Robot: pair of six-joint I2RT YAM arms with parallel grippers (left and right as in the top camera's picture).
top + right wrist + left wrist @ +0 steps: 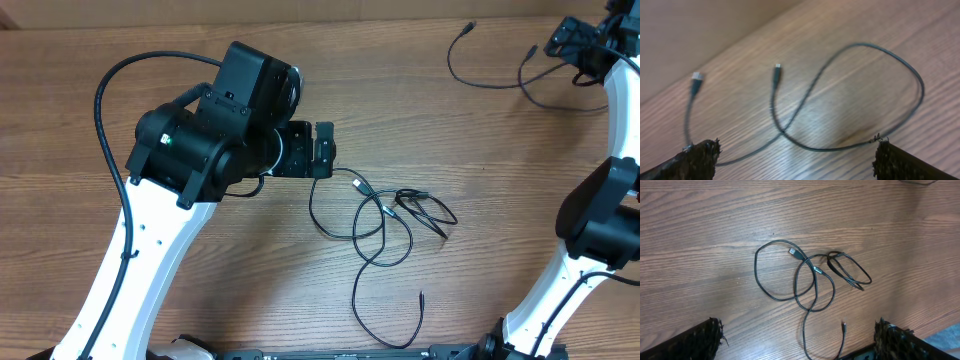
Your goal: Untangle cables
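A loose tangle of thin black cables (383, 208) lies on the wooden table just right of my left gripper (323, 150). In the left wrist view the tangle (816, 270) shows as overlapping loops ahead of the left gripper (797, 345), which is open and empty; one free plug end (843, 325) lies between its fingers. A separate cable (478, 86) lies at the far right. My right gripper (565, 40) hovers over it. In the right wrist view this cable (815, 148) crosses itself on the table under the open right gripper (795, 162), with a silvery plug (696, 77) at the left.
The left arm's own thick black cable (105, 120) arcs over the table's left side. The table's far edge (715, 55) runs close behind the separated cable. Bare wood (480, 250) lies between the tangle and the right arm's base (600, 220).
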